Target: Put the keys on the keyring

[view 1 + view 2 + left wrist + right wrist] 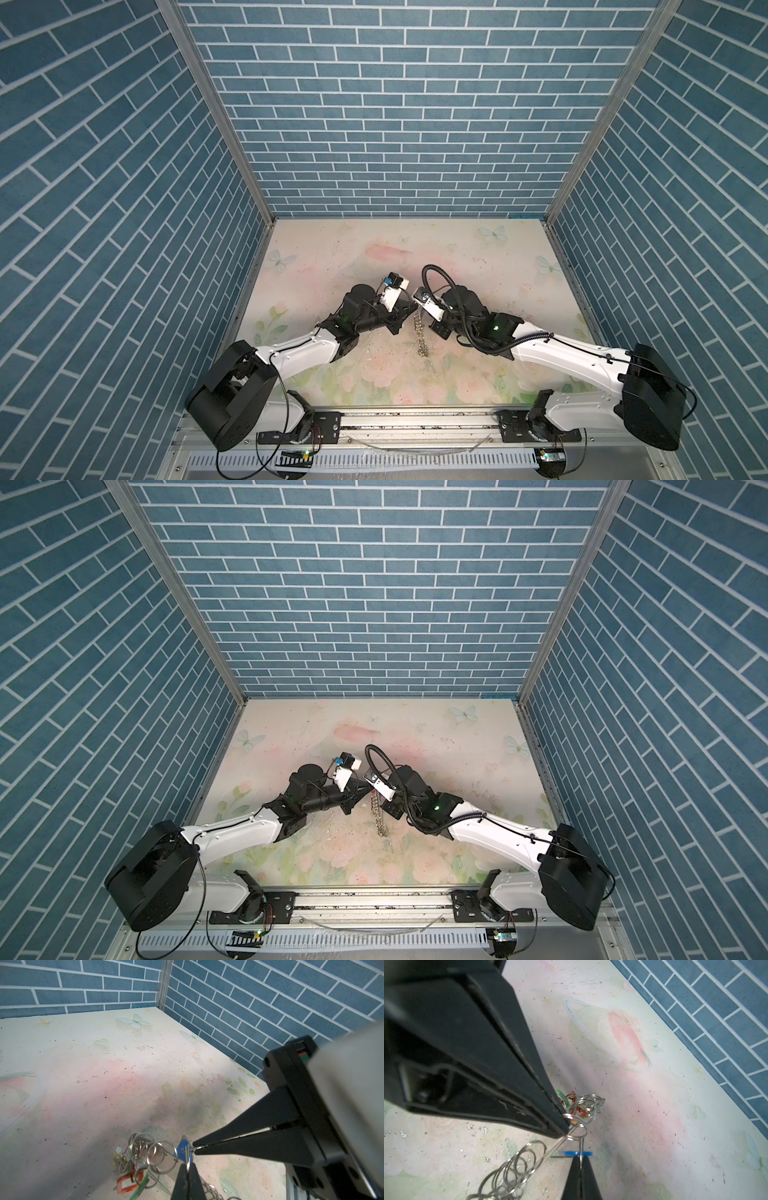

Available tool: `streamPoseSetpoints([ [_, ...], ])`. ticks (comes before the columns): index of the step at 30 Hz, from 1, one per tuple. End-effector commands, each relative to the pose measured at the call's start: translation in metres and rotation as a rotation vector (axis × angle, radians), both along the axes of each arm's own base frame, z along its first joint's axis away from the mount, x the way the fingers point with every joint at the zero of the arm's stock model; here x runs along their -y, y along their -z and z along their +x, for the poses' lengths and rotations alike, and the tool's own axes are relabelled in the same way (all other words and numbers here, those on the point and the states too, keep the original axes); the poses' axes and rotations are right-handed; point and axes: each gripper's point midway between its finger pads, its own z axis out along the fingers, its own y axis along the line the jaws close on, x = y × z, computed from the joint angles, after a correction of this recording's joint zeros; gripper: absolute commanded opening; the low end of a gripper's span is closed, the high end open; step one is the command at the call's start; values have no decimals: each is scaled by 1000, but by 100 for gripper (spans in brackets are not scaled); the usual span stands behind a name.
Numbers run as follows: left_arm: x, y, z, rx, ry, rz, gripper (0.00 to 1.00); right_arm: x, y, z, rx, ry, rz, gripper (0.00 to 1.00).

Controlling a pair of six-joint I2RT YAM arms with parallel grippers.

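**End effectors pinched shut, tip to tip at the blue key**

Left end effector (187, 1165) is clamped fully closed on a silvery ring of the keyring (420, 336). The keyring's chain of split rings (508, 1169) hangs from that grip down to the tabletop (332, 257). Right end effector (580, 1158) is likewise closed, nipping the thin loop that carries the blue-tagged key (184, 1150).

That key sits right between the two tips, so neither arm is nearer. Its flat tag lies crosswise to the right fingers, edge-on in the right wrist view. The two sets of fingers meet at roughly a right angle.

Whether the key's loop already threads the keyring wire is too fine to tell from these views. Other keys (124, 1183), with orange, yellow and green tags, hang bunched among rings in the air just beside the meeting point.
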Motion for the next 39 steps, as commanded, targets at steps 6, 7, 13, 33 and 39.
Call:
streamPoseSetpoints([
  [6, 5, 0, -4, 8, 26, 13, 0, -10, -28, -1, 65, -31, 58, 0],
  [7, 5, -1, -4, 7, 32, 12, 0, -9, -29, -1, 68, -26, 60, 0],
  [13, 8, -4, -10, 12, 63, -14, 0, -6, -30, 5, 84, 13, 59, 0],
  [33, 1, -8, -6, 34, 14, -19, 0, 3, -23, 5, 73, 42, 62, 0],
  [39, -2, -14, -7, 52, -1, -34, 0, 6, -17, 10, 77, 64, 24, 0],
])
